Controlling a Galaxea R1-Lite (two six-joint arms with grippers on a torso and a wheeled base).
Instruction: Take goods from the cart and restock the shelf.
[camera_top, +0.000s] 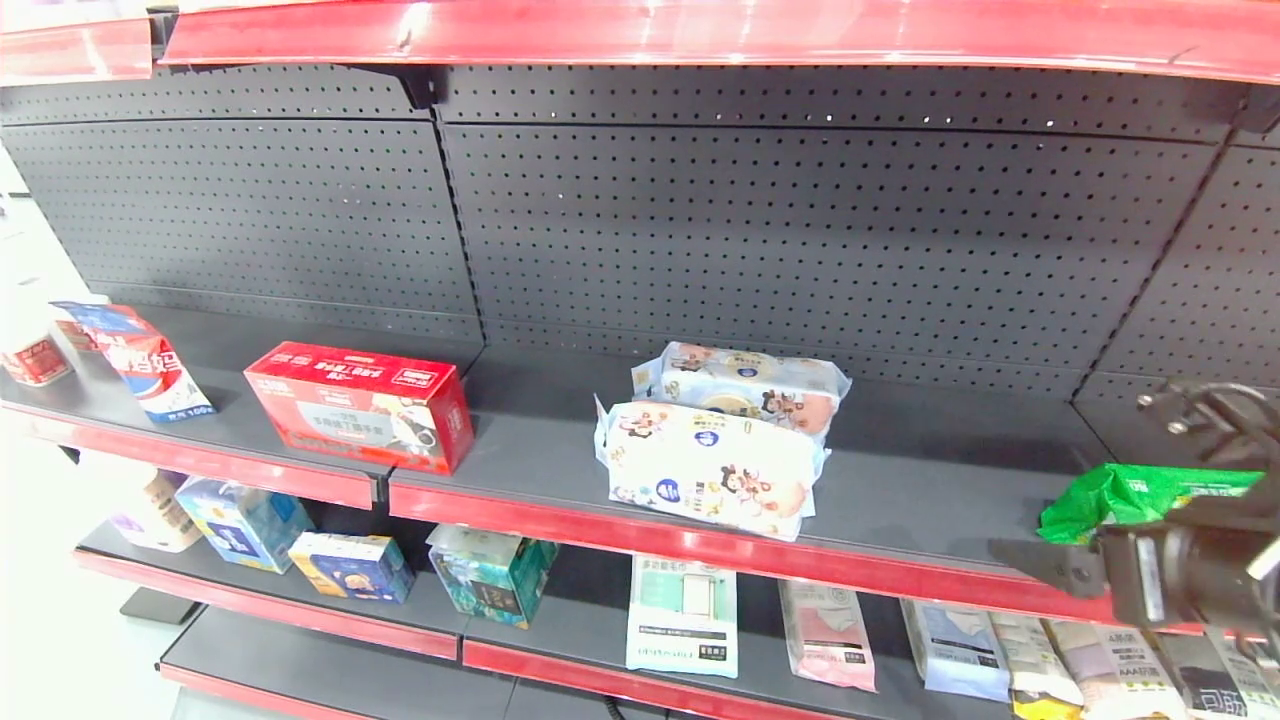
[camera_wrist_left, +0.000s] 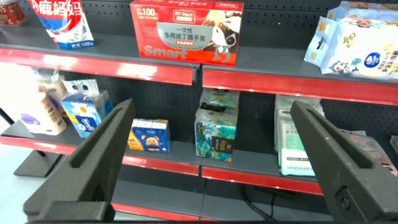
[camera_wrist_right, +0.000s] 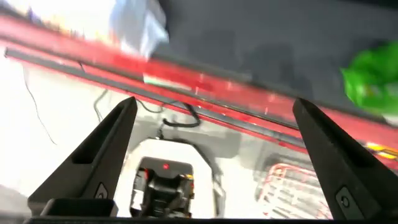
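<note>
Gaping right gripper (camera_wrist_right: 214, 104) near green pack (camera_top: 1130, 495)

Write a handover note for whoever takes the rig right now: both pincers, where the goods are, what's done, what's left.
Left pincer: open, empty, facing the lower shelves.
Right pincer: open, empty, at the shelf's front edge beside the green pack.
Goods: the green pack lies on the shelf at its right end; wipes packs sit mid-shelf, with the red box further left.
Done: the green pack appears placed.
Left: probably return to the cart for the next item.
</note>
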